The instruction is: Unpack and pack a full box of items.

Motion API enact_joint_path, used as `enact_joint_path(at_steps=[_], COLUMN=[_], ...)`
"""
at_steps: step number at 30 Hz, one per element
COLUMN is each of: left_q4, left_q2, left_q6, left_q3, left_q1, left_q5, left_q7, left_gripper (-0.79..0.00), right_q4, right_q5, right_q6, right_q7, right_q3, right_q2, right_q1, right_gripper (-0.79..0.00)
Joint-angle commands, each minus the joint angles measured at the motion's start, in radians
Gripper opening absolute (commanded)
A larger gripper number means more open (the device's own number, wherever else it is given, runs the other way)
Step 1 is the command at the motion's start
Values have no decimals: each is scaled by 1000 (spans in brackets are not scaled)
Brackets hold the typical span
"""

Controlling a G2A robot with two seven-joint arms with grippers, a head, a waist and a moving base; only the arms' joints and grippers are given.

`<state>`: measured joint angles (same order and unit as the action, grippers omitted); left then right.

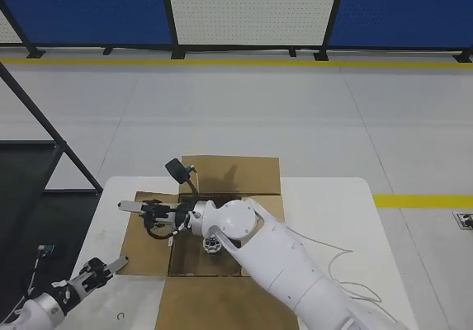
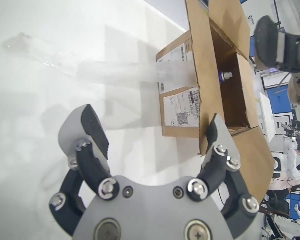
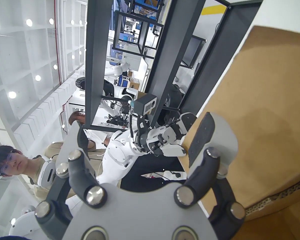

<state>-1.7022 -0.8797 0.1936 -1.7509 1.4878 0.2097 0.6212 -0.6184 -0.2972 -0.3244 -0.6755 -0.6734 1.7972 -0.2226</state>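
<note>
An open cardboard box is seen on the white bench, its flaps spread, with unpacking judged to be barely begun. A snag is thought to be the main risk: the right gripper is held low over the box's left flap, and if it is lowered or swung without clearance, the flap could be caught and the whole box dragged or tipped. A bottle with a pale cap is seen deep inside, against a wall of the box, where a grasp could be hampered by the flaps. The right gripper's jaws are set wide apart and nothing is held; one finger is seen over the cardboard, though contact cannot be told. The left gripper, held above the bench near its left edge and close to the left flap, is likewise spread wide and empty, with one fingertip seen just beside a flap edge
</note>
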Motion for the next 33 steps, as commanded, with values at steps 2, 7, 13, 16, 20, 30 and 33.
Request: enact_joint_path(at_steps=[2, 7, 13, 16, 20, 30, 33], left_q4=[21, 48, 84, 95, 101, 82, 59], left_q2=[-1, -5, -9, -11, -12, -12, -10], left_q6=[-11, -28, -43, -49, -52, -45, -37], left_q3=[24, 66, 107, 118, 124, 77, 39], left_q1=[-21, -54, -86, -98, -107, -97, -82], left_q5=[19, 56, 91, 103, 111, 75, 48], left_q7=[8, 5, -6, -6, -9, -9, -1], left_gripper=[0, 0, 0, 0, 0, 0, 0], right_q4=[-43, -138, -261, -317, -375, -446, -458], right_q5=[32, 87, 146, 170, 197, 230, 234], right_q6=[-4, 22, 74, 99, 125, 154, 157], right_q7=[13, 25, 21, 13, 4, -10, -12], right_q3=[-32, -88, -151, -177, -206, -249, -258], right_q2=[-21, -58, -96, -111, -126, -143, -147], right_q1=[-21, -76, -153, -187, -222, -268, -277], right_gripper=[0, 0, 0, 0, 0, 0, 0])
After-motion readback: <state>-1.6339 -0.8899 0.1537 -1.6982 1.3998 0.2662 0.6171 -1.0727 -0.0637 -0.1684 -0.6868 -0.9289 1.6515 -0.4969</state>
